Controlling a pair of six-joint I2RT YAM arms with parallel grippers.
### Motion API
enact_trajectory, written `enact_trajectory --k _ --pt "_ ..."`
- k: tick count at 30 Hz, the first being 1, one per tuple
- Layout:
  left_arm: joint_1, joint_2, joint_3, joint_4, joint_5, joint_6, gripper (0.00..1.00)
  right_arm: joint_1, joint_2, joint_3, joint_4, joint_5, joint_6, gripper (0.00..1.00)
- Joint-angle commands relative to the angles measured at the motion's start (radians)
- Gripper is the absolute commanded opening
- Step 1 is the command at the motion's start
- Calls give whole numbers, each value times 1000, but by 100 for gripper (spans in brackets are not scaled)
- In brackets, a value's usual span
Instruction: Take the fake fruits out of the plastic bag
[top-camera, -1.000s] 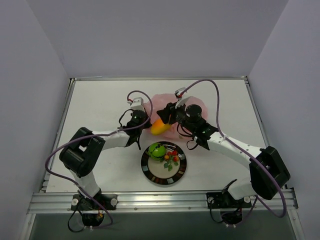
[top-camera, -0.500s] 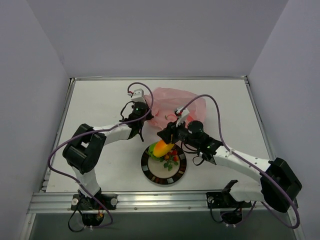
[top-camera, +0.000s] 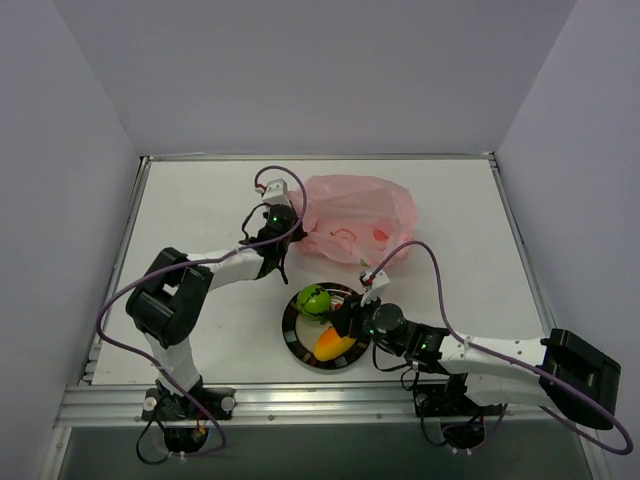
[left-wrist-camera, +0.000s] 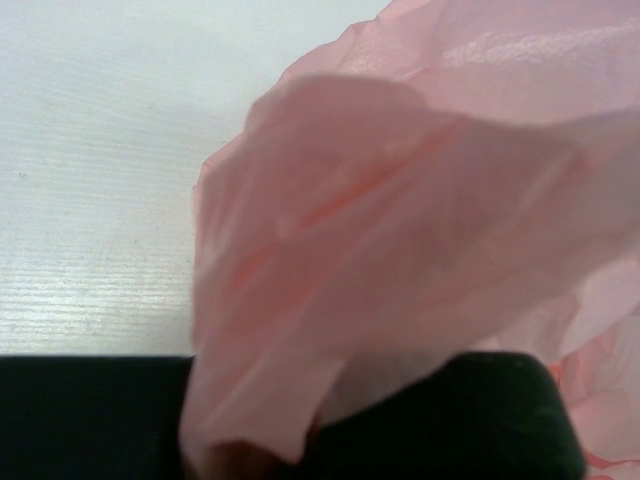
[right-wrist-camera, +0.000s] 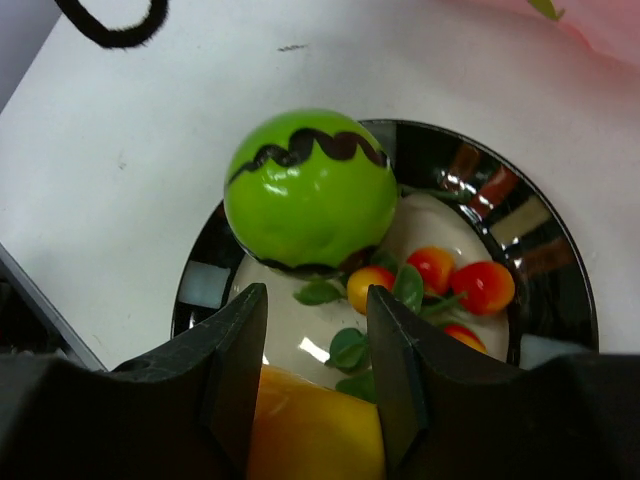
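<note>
The pink plastic bag (top-camera: 360, 215) lies crumpled at the back of the table. My left gripper (top-camera: 283, 232) is shut on a fold of the bag's left edge, which fills the left wrist view (left-wrist-camera: 400, 200) and runs down between the dark jaws (left-wrist-camera: 300, 440). My right gripper (top-camera: 345, 325) is low over the dark-rimmed plate (top-camera: 288, 326), shut on the orange-yellow mango (top-camera: 332, 344). In the right wrist view the mango (right-wrist-camera: 315, 435) sits between my fingers (right-wrist-camera: 315, 330). The green fruit (right-wrist-camera: 310, 190) and the berry cluster (right-wrist-camera: 450, 285) lie on the plate (right-wrist-camera: 520, 220).
The plate sits near the front middle of the white table, just before the bag. A metal rail (top-camera: 300, 400) runs along the near edge. Purple cables (top-camera: 120, 300) loop beside both arms. Grey walls close in the back and sides.
My right gripper carried the mango from the bag's mouth toward the near edge and down over the plate. My left gripper shifted slightly back, still holding the bag's edge.
</note>
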Motion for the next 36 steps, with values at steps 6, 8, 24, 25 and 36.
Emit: enact_trajectory --k 6,8,24,25,36 --pt "0 -29 29 -26 -35 -24 3 141 -3 -61 167 385 185 24" --pt "0 -34 25 -28 -40 -24 8 147 22 -57 156 402 196 37" --pt "-4 -106 -12 -23 2 -24 60 149 -202 132 -163 447 0 78" --pt "-3 -129 -17 -23 8 -24 63 149 -214 158 -187 447 -12 78" --pt "-20 -443 -89 -188 28 21 94 144 -277 431 -396 494 -207 36"
